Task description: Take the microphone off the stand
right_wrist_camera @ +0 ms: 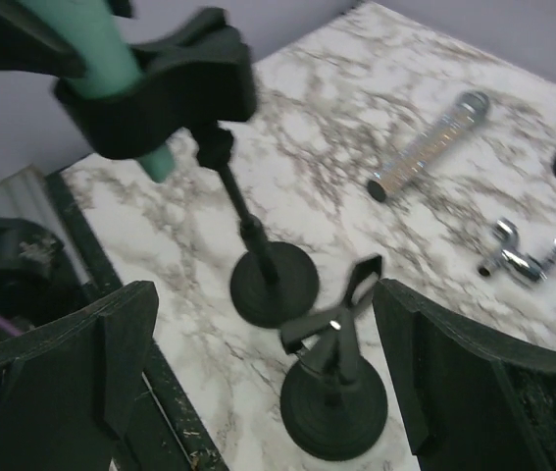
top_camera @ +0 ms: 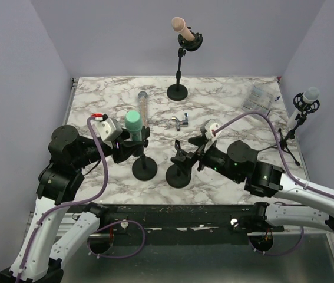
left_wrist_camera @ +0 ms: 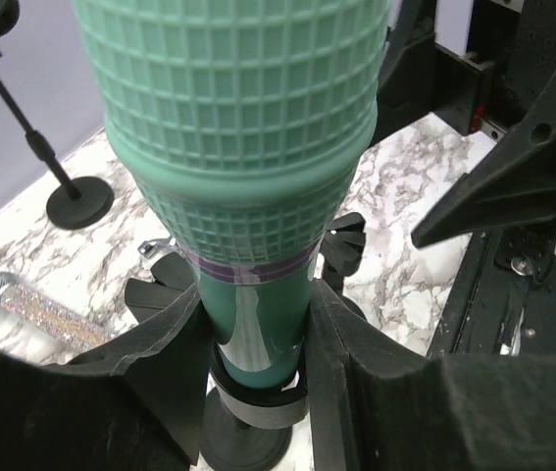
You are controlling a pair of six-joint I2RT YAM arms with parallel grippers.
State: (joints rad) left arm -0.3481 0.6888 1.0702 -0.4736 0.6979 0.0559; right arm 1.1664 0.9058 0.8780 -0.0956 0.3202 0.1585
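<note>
"In the clip [left_wrist_camera: 258, 397] of its stand [top_camera: 144, 168] the green microphone [left_wrist_camera: 238, 147] sits upright. Who has it?"
"The left gripper [left_wrist_camera: 256, 329] — clamped on the handle just above the clip, probably so it can lift straight out."
"And the right gripper [right_wrist_camera: 268, 343]?"
"Wide open, holding nothing, an empty stand [right_wrist_camera: 334, 392] framed between its jaws."
"Obstacles?"
"That stand is close; the glitter microphone [top_camera: 142, 106] and metal fitting [top_camera: 181, 121] lie farther back — clear of an upward pull, I'd judge."

place: lab test cell | evidence: plain lilac walls [top_camera: 125, 41], marble tabletop [top_camera: 228, 109]
</note>
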